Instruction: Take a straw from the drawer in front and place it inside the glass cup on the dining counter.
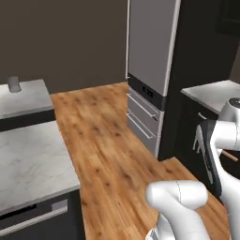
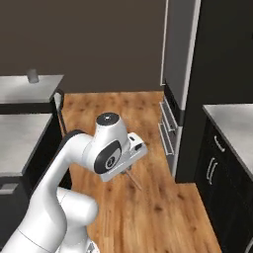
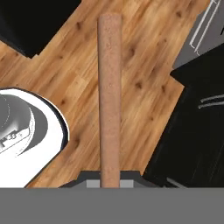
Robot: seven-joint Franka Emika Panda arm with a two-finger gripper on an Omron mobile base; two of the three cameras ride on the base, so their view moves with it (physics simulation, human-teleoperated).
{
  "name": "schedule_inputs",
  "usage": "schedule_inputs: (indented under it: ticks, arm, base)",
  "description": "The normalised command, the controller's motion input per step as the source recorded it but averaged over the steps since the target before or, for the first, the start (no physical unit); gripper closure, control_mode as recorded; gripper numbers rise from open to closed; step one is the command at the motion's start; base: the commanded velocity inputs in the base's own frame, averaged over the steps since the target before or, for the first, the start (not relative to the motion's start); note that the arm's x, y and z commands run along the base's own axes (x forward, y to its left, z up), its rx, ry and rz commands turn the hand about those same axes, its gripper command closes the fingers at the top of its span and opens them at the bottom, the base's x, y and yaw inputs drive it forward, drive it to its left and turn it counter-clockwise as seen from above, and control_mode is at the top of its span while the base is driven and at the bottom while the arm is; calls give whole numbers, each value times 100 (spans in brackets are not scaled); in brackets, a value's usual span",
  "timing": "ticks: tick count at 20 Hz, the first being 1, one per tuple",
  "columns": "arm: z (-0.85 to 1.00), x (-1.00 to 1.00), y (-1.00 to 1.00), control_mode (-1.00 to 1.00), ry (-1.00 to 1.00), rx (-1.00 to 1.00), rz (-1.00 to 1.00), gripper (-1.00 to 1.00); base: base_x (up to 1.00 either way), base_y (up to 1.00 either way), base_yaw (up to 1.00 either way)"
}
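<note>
I have the straw (image 3: 109, 96) in the jaws: in the hand view it rises from between them at the bottom centre and runs straight up the frame to its blunt end near the top, its long axis across the way the hand looks. The jaws are closed on its lower end. Behind it lies wood floor (image 3: 144, 57), with black cabinet fronts at the right and upper left.

In the right base view the gripper (image 2: 132, 168) sits mid-frame at the end of the arm, and a thin sliver of the straw pokes down and right from it over the floor.

The cup (image 1: 14, 84) stands far off at the upper left of the left base view, upright on the far grey marble bench (image 1: 33, 101). It is well apart from the hand, with open floor between. So I judge the next move is a long carry up and left across the frame, then tipping the straw upright over the cup's mouth.

I can read no writing, brand or label anywhere.
</note>
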Motion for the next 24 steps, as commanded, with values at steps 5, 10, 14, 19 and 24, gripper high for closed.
schedule_inputs:
  ticks: [5, 10, 14, 19, 24]
  arm:
    - [0, 0, 0, 100, 0, 0, 0, 100]
    - [0, 0, 0, 100, 0, 0, 0, 100]
    - [0, 0, 0, 100, 0, 0, 0, 100]
    - [0, 0, 0, 100, 0, 0, 0, 100]
    - [0, 0, 0, 100, 0, 0, 0, 100]
  base:
    - [88, -50, 50]
    - [100, -45, 40]
    - [100, -35, 35]
    - [100, -45, 34]
    - [97, -64, 40]
